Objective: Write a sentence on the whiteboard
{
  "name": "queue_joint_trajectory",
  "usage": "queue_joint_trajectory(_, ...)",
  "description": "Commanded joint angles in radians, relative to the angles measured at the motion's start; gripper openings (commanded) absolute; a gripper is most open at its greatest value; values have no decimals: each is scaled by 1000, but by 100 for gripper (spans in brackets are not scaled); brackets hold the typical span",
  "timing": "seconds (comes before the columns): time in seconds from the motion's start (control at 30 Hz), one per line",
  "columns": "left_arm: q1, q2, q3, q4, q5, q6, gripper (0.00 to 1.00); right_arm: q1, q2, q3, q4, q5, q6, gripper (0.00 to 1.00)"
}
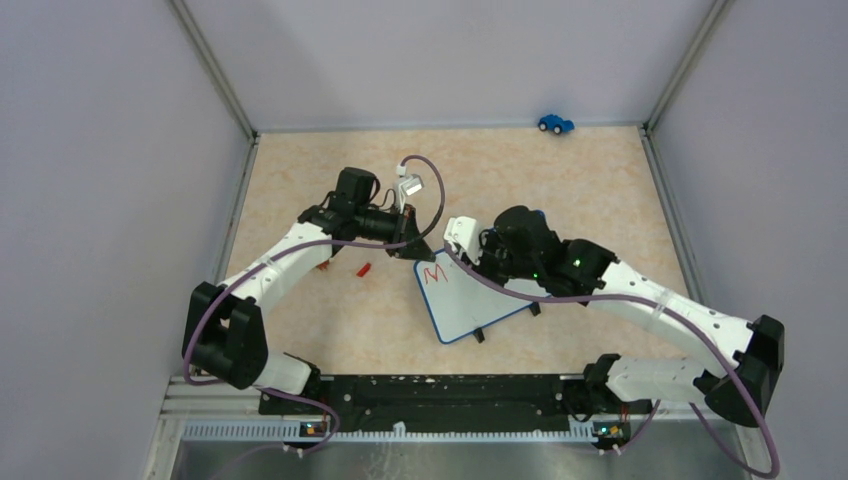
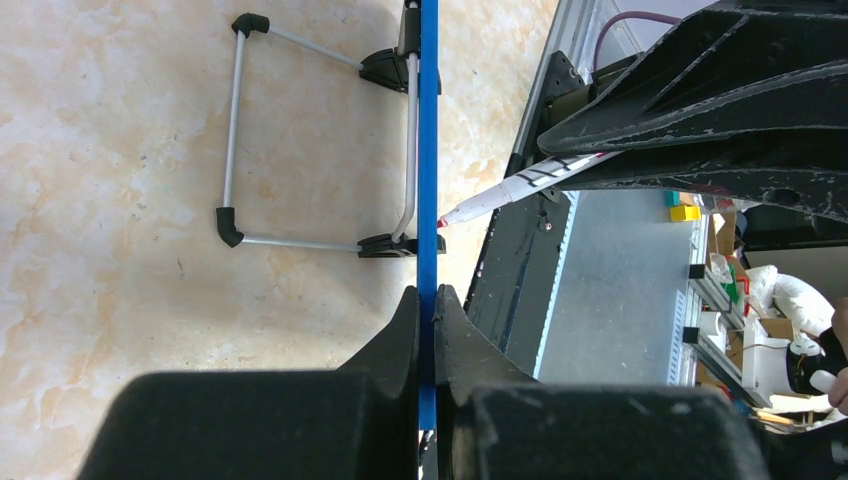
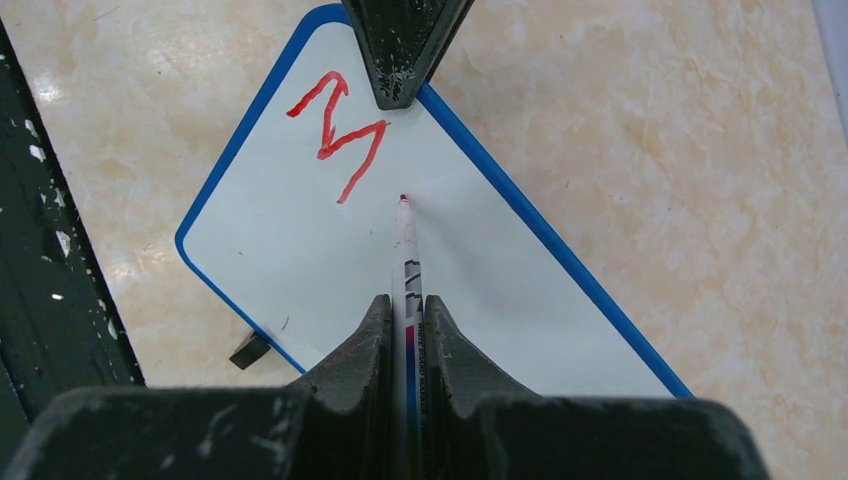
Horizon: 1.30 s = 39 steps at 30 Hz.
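- Beige marbled tabletop [image 1: 600, 190] spreads under both arms, which reach in over its middle.
- Small rectangular whiteboard with a thin blue rim [image 1: 470, 310] sits near the table's centre, between the two grippers.
- Left gripper [image 2: 427, 295] is clamped on the board's blue rim at its far edge, steadying it.
- Right gripper [image 3: 405, 305] is closed around a slim white marker with a red tip [image 3: 406, 250].
- The marker's long axis runs straight out from the right gripper toward the left gripper's finger. Its tip sits just beside the M's last stroke, and contact with the board cannot be told.
- Red handwritten letter M [image 3: 338, 135], the sentence's only mark, sits in the board corner nearest the left gripper.
- The next letter likely belongs on the blank white beyond the tip, and the right arm writes it.
- Small red piece [image 1: 364, 269], perhaps the marker's cap, lies on the table near the left arm.
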Motion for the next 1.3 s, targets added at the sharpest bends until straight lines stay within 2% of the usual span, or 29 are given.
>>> queue_joint_trajectory(0.0,-3,-5,7,0,22,2,0,-7,18,22,39,14,21,0)
queue_joint_trajectory(0.73,-2,-1,-1,4,24,4,0,16,35,-20,8,-16,1,0)
queue_joint_trajectory(1.27,-1,-4,-1,3,22,4,0,3,20,-15,-1,97,12,0)
